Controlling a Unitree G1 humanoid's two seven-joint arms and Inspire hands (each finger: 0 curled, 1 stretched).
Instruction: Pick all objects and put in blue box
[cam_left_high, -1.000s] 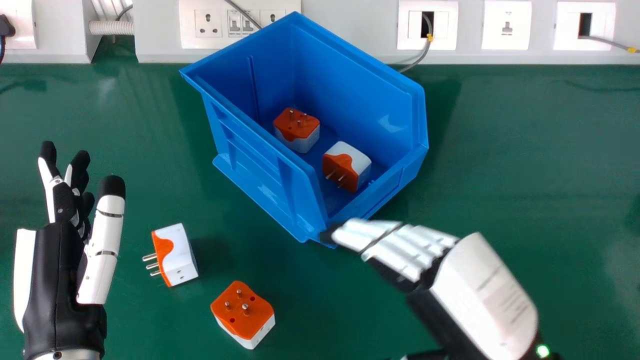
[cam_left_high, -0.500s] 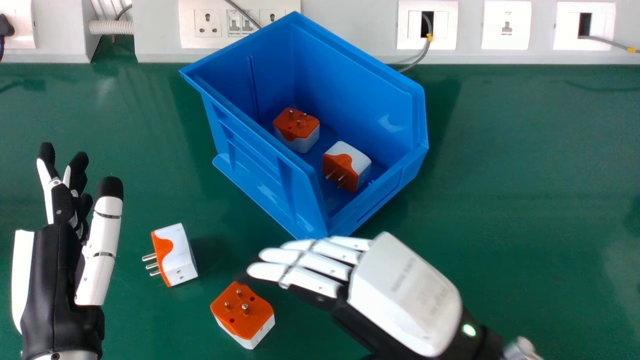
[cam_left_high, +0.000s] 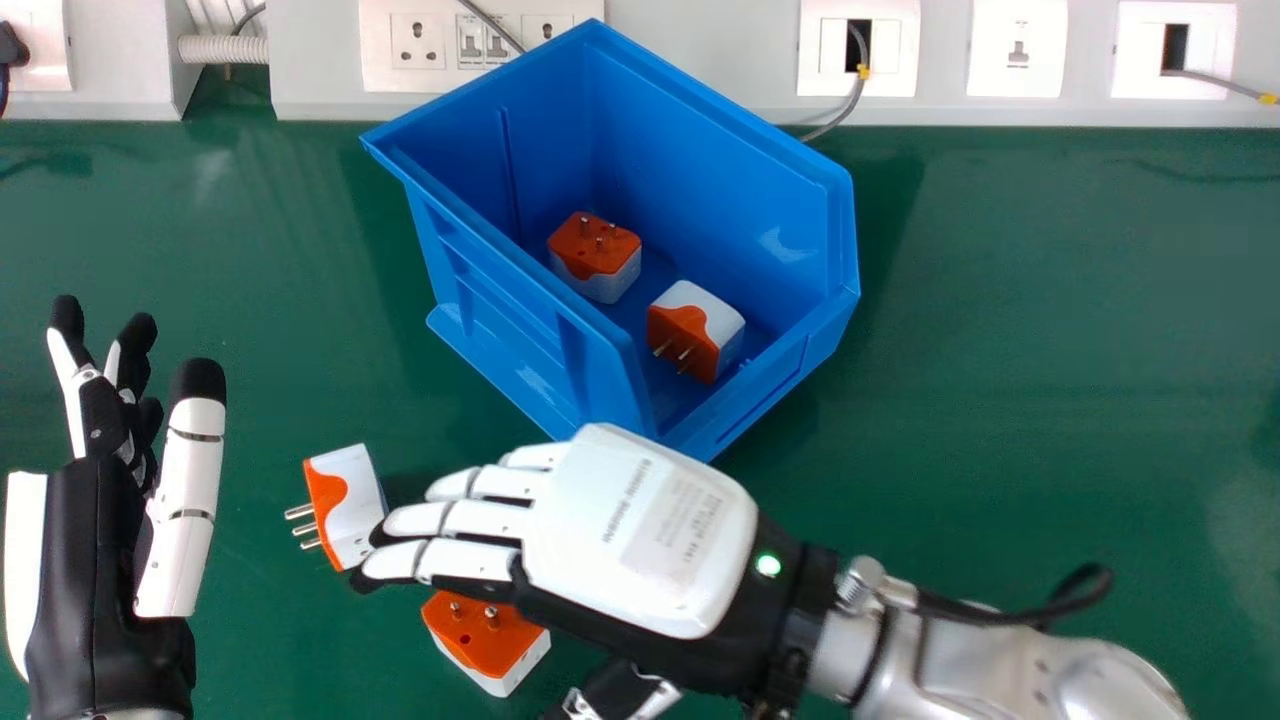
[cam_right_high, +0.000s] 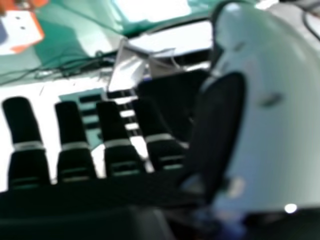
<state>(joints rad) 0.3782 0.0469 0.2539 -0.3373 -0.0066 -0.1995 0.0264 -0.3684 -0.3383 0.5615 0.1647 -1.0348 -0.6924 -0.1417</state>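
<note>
So the right hand (cam_left_high: 640, 530) is open over the green tabletop (cam_left_high: 1000, 400), fingers loosely straight, tips right by one plug adapter (cam_left_high: 345, 505) and partly covering another adapter (cam_left_high: 485, 640). Can't tell if it's touching either. Two more, a farther adapter (cam_left_high: 595, 250) and a nearer adapter (cam_left_high: 695, 330), sit inside the blue box (cam_left_high: 740, 210).

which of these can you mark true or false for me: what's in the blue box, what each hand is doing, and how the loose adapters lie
1. Two plug adapters lie inside the blue box. True.
2. The left hand grips an adapter. False: the left hand is empty.
3. The pins of the adapter nearest the left hand point toward that hand. True.
4. The right hand is inside the box. False: it is outside, over the table.
5. No adapter lies outside the box. False: two do.
</note>
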